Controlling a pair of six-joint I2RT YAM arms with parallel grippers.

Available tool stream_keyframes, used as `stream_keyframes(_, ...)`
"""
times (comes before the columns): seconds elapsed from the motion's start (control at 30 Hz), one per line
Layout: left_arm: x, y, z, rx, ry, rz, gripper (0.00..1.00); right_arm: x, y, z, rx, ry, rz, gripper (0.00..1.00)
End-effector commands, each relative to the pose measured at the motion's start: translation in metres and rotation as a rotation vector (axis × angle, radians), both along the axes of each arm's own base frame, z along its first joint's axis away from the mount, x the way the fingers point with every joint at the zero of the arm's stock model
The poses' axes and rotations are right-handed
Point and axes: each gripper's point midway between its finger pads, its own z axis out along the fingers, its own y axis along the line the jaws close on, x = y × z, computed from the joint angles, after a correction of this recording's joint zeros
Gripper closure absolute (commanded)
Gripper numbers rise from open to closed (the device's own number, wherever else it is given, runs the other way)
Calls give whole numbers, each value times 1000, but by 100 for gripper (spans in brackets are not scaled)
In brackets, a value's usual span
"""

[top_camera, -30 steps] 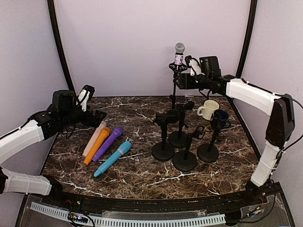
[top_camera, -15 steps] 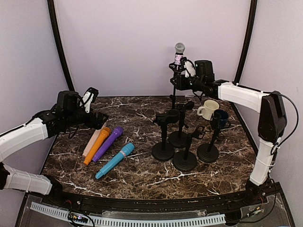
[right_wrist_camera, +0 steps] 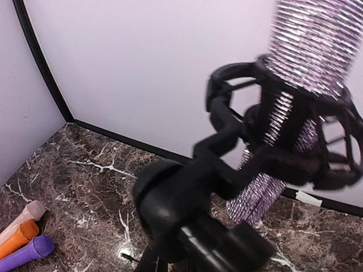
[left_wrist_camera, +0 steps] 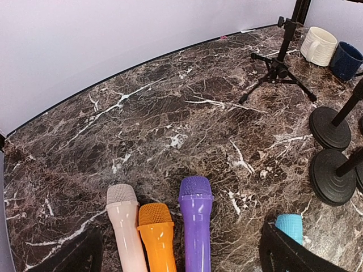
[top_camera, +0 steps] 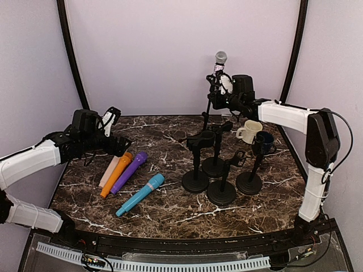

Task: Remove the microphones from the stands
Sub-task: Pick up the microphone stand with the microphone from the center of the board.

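Since the earlier frame, we see the left hand (top_camera: 117, 141) farther right, fingers (left_wrist_camera: 283, 252) wide apart, and the teal microphone (top_camera: 140, 194) shifted rightward. Smooth pink microphone (top_camera: 108, 171), orange microphone (top_camera: 115, 174) and purple microphone (top_camera: 130, 171) lie on the veined dark marble surface (top_camera: 170, 212). Rearward, before the pale wall (top_camera: 159, 51), the glittery microphone (top_camera: 219, 63) sits in its black stand (top_camera: 209, 110), now tilted right. We cannot tell how far the right hand (top_camera: 225, 85) is open.

On the dark marble counter (top_camera: 170, 209), four plastic toy microphones (top_camera: 130, 171) lie left, four black round-base stands (top_camera: 194, 181) right; two ceramic mugs (top_camera: 249, 131) behind these; black tripod stand (top_camera: 209, 113) rearmost.
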Motion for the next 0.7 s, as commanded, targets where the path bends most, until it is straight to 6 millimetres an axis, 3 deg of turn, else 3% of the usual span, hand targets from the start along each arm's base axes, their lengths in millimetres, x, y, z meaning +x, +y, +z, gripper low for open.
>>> stream_keyframes(0.0,3,-1,11,6,-21,-7,2,4,3,29,57,-81,-13,100)
stream_keyframes(0.27,4,0,10,15,-20,-4,2,14,-10,70,39,-200,-92,100)
stream_keyframes(0.47,5,1,9,19,-21,-4,2,18,-29,119,18,-293,-197,100)
stream_keyframes(0.67,5,1,11,18,-25,-3,2,4,-46,171,31,-380,-251,100)
